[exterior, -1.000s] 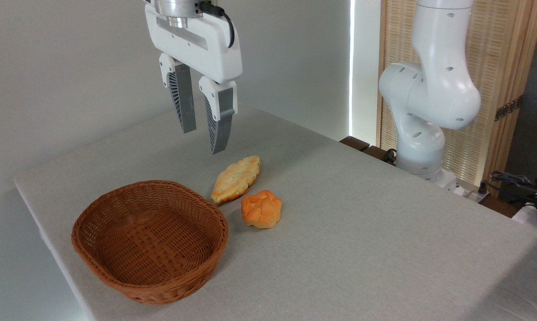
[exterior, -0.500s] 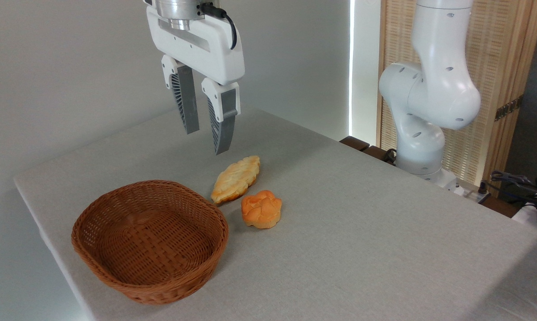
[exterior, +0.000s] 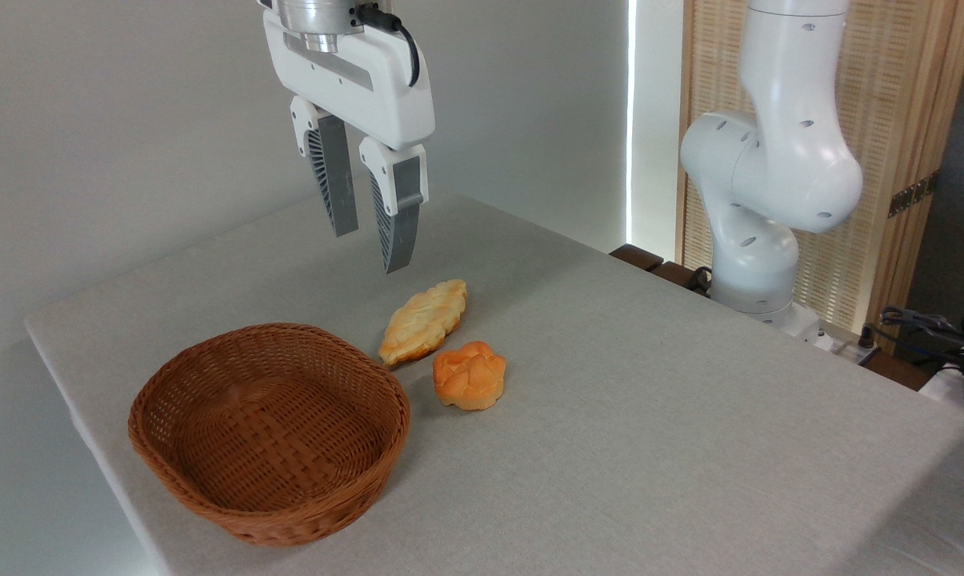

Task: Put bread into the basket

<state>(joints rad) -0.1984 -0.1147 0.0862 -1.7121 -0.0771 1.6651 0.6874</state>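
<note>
Two pastries lie just right of the basket [exterior: 270, 432]: bread [exterior: 470, 374] nearer, long roll [exterior: 423, 320] behind. Gripper [exterior: 368, 248] held above, empty, fingers fully parted; wrong pastry could be taken, the roll lying closer beneath

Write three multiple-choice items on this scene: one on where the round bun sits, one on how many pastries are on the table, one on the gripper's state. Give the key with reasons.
1. Where is the round bun?
A. inside the basket
B. on the table, right of the basket
C. between the gripper's fingers

2. How many pastries lie on the table?
A. one
B. two
C. four

3. What is the gripper doing?
A. open, holding nothing, in the air
B. shut on the bun
C. resting in the basket

Key:
1 B, it rests on the cloth beside the basket.
2 B, the bun and a long flaky pastry.
3 A, a gap shows between its fingers above the pastries.
</note>
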